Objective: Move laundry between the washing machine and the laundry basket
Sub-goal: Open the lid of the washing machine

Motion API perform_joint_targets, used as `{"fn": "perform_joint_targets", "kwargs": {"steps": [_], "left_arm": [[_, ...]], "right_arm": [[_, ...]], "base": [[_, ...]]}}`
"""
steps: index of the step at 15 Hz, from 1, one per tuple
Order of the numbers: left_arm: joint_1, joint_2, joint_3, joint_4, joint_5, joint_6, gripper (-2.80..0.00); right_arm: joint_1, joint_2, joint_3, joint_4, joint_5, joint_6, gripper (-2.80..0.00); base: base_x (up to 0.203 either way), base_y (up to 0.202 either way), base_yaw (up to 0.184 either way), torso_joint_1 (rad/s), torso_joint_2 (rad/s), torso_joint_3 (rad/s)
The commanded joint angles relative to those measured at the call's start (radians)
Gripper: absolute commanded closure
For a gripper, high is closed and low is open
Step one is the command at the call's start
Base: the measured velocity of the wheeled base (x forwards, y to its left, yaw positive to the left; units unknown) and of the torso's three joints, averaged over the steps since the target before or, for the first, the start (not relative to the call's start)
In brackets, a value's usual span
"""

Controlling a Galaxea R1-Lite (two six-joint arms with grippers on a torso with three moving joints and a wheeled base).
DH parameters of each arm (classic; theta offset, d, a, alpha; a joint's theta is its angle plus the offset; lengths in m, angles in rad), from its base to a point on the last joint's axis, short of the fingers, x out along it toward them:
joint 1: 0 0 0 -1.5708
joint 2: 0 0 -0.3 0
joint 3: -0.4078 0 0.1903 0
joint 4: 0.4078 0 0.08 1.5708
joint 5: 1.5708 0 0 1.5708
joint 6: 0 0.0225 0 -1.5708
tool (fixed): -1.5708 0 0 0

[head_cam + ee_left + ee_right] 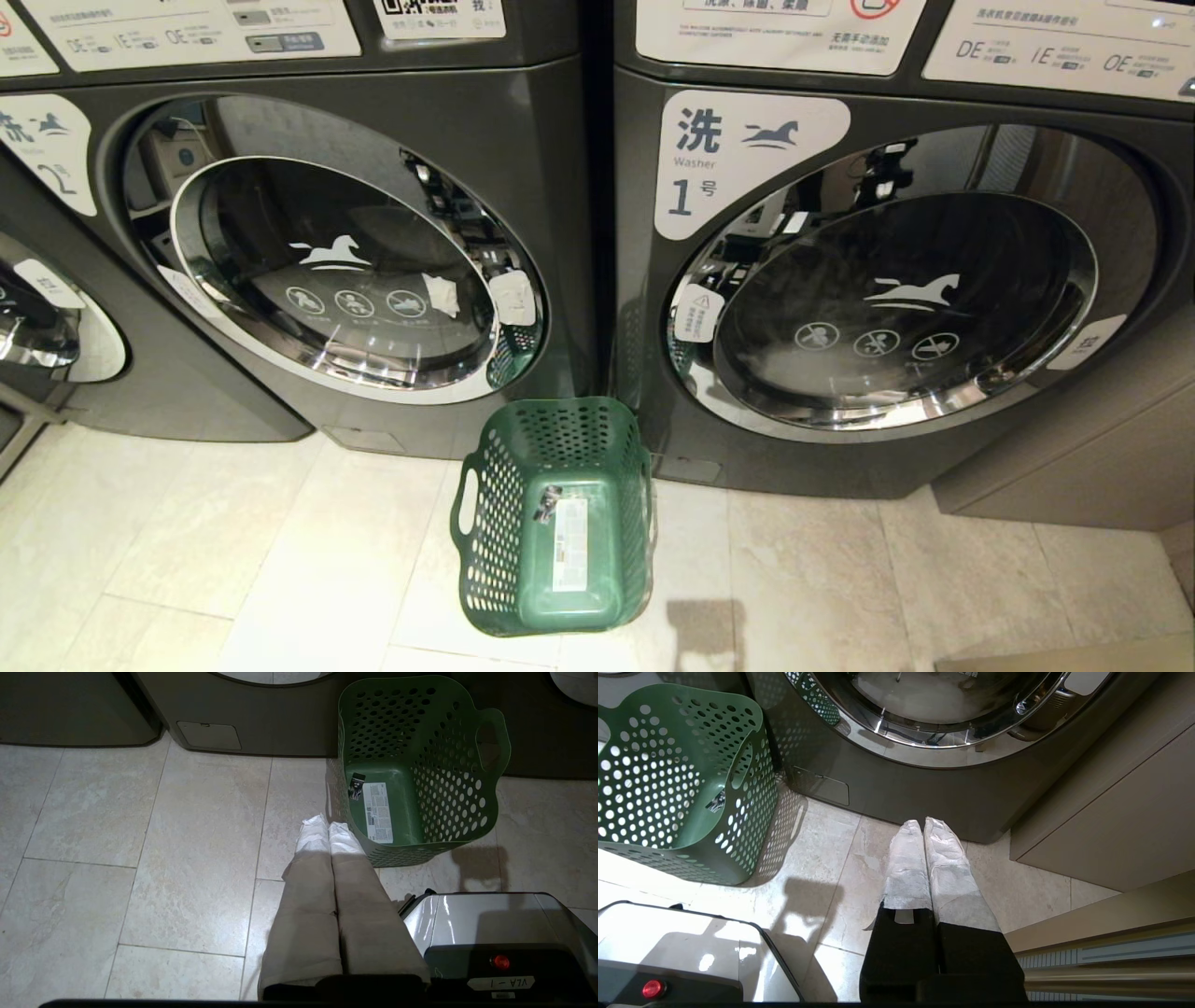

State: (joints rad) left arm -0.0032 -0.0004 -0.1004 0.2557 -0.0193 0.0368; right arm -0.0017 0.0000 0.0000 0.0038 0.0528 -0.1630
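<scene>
Left gripper (328, 828) & right gripper (923, 826), both pressed together on nothing: door of washing machine (355, 271) ahead is latched, so laundry retrieval may be blocked, or laundry basket (423, 847) beside left gripper knocked.

Empty laundry basket (553, 523) stands on floor (233, 551) between both washers' fronts

Looking down from head height, squarely at the washing machine (317, 252), its twin (896, 280) and the laundry basket (551, 513) on the floor between. Peering low and forward from each wrist, close to the tiles (140, 858). Basket shared by all three views.
</scene>
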Motion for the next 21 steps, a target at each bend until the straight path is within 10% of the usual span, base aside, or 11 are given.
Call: {"fn": "perform_joint_targets", "kwargs": {"steps": [1,7,14,21], "left_arm": [[0.000,0.001,0.001,0.002,0.001,0.003,0.00],[-0.004,0.084,-0.252,0.003,-0.014,0.000,0.00],[-0.035,0.844,-0.756,-0.027,-0.187,-0.106,0.00],[-0.040,1.331,-0.594,-0.761,-0.570,-0.216,0.00]], "right_arm": [[0.000,0.000,0.000,0.001,0.001,-0.003,0.00],[0.000,0.000,0.000,0.001,0.001,-0.003,0.00],[0.000,0.000,0.000,0.002,-0.002,0.042,0.00],[0.000,0.000,0.000,0.001,-0.002,0.042,0.00]], "base": [[0.000,0.000,0.000,0.000,0.00,0.000],[0.000,0.000,0.000,0.000,0.00,0.000],[0.000,0.000,0.000,0.000,0.00,0.000],[0.000,0.000,0.000,0.000,0.00,0.000]]}}
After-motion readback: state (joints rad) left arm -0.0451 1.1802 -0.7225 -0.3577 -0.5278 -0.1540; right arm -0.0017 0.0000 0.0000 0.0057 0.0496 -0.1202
